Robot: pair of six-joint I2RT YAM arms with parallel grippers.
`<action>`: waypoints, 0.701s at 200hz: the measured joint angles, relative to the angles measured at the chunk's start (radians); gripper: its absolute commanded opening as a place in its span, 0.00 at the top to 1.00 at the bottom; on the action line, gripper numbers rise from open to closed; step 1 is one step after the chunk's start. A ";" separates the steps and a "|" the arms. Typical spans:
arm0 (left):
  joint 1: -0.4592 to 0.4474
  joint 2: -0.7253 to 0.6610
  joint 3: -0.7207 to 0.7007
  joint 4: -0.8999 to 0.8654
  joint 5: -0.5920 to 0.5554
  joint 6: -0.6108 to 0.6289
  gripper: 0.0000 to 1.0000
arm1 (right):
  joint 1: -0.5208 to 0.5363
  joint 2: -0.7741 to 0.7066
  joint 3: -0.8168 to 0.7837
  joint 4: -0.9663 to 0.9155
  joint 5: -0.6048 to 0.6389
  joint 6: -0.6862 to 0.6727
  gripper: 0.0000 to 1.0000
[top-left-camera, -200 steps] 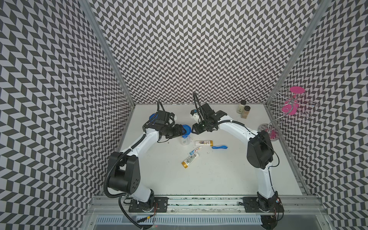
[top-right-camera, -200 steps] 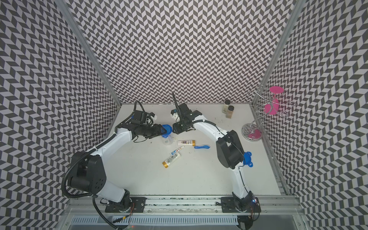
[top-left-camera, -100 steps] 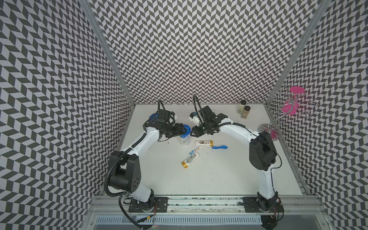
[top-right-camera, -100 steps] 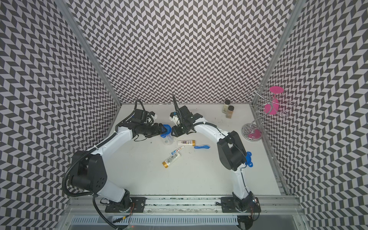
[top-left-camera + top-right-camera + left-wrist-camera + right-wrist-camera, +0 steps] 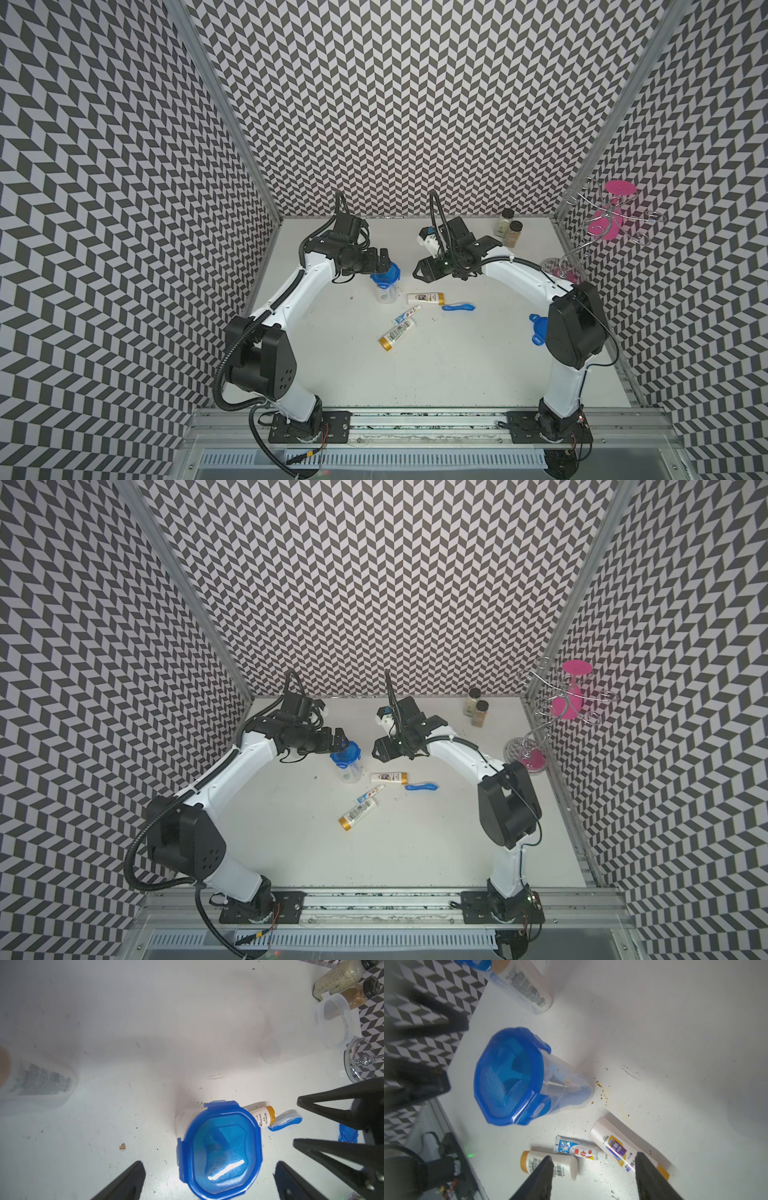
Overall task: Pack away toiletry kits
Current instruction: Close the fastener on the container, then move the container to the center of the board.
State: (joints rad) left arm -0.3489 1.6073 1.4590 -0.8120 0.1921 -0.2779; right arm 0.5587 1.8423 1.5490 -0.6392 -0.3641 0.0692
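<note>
**Top views.** The cup stands upright at about 10 o'clock from the centre of the desk, with its blue lid on. The left end effector hangs at the lid's 12 o'clock edge. The right end effector sits at the cup's 2 o'clock, apart from it. Loose at the cup's 4 o'clock lie a tube, a toothbrush, toothpaste and a second tube. A loose lid lies at the desk's 3 o'clock, partly hidden by the right arm.

**Left wrist view.** The left end effector's jaws stand wide on either side of the lid and touch nothing. An empty cup stands well short of the jars.

**Right wrist view.** The right end effector's jaws stand apart and empty above the toothpaste and both tubes. The lid's visible tabs look folded down, but not every side shows. A further cup, blue-lidded with a tube inside, shows beyond. I cannot tell whether it stands or lies.

**Judgement.** The step in hand is closing this kit, and both end effectors are clear of it. The next move calls for picking up one loose item and carrying it to the empty cup. The toothpaste lies against the second tube, so the toothbrush or the first tube offers the cleaner pinch.
</note>
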 measured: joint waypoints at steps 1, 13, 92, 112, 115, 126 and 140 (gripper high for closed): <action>-0.003 0.001 0.003 -0.002 -0.003 0.000 0.00 | 0.000 -0.003 -0.003 0.001 0.001 -0.001 0.26; -0.042 0.025 0.046 -0.013 -0.047 0.000 0.00 | 0.000 -0.058 -0.050 0.010 0.014 -0.002 0.20; -0.132 0.156 0.081 -0.057 -0.235 -0.011 0.00 | -0.045 -0.154 -0.146 0.053 0.019 0.014 0.10; -0.150 0.158 0.081 -0.064 -0.257 -0.011 0.01 | -0.046 -0.153 -0.146 0.061 0.015 0.018 0.10; -0.151 0.158 0.081 -0.064 -0.259 -0.012 0.00 | -0.046 -0.153 -0.146 0.062 0.015 0.018 0.10; -0.156 0.160 0.080 -0.066 -0.265 -0.012 0.00 | -0.047 -0.153 -0.146 0.065 0.014 0.019 0.10; -0.159 0.165 0.080 -0.066 -0.274 -0.012 0.00 | -0.051 -0.153 -0.146 0.067 0.015 0.020 0.10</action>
State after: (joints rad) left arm -0.5083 1.7721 1.5394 -0.8776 -0.0822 -0.2897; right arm 0.5076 1.6890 1.4029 -0.5724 -0.3492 0.0891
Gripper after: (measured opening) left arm 0.995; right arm 0.902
